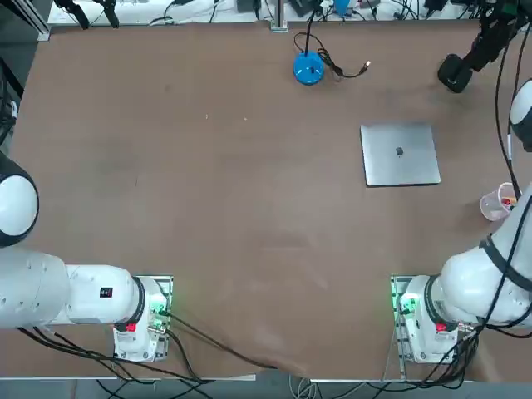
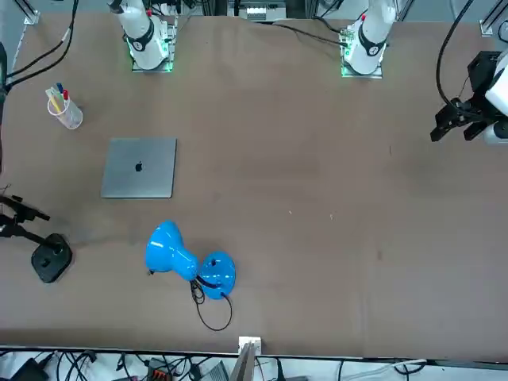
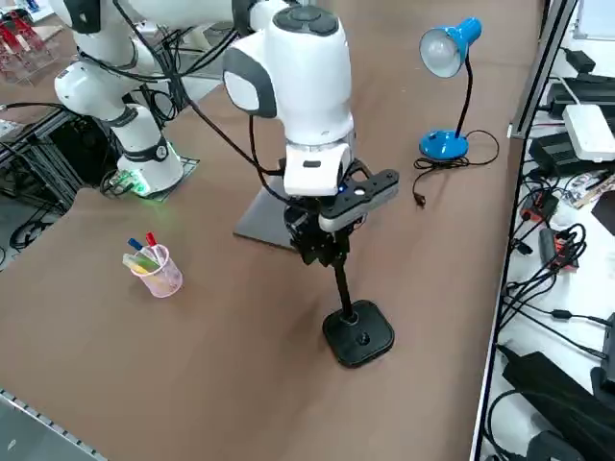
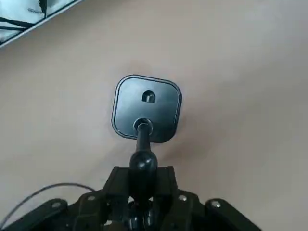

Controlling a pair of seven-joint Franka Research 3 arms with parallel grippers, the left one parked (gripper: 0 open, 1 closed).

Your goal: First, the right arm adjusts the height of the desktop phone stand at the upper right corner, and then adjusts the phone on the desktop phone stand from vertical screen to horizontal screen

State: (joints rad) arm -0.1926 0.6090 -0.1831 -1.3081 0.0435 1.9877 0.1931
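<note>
— Right gripper [image 3: 322,240]?
— Closed on the desktop phone stand [image 3: 352,317], clamped near the top of the thin pole, fingers pointing down.
— Below the gripper?
— Pole running straight down to the rounded-square base [image 4: 147,108], flat on the table [image 3: 192,365], directly under the fingers.
— Farther out?
— Past the gripper, a closed laptop [image 1: 400,155] lying flat. Off to one side, a clear cup [image 3: 156,268] of pens. Farthest, a blue lamp [image 3: 445,82].

Matt black plastic phone stand [image 3: 357,331] | glossy white robot arm shell [image 3: 293,72] | brushed silver metal laptop [image 1: 400,155] | smooth brown table [image 1: 233,208]
</note>
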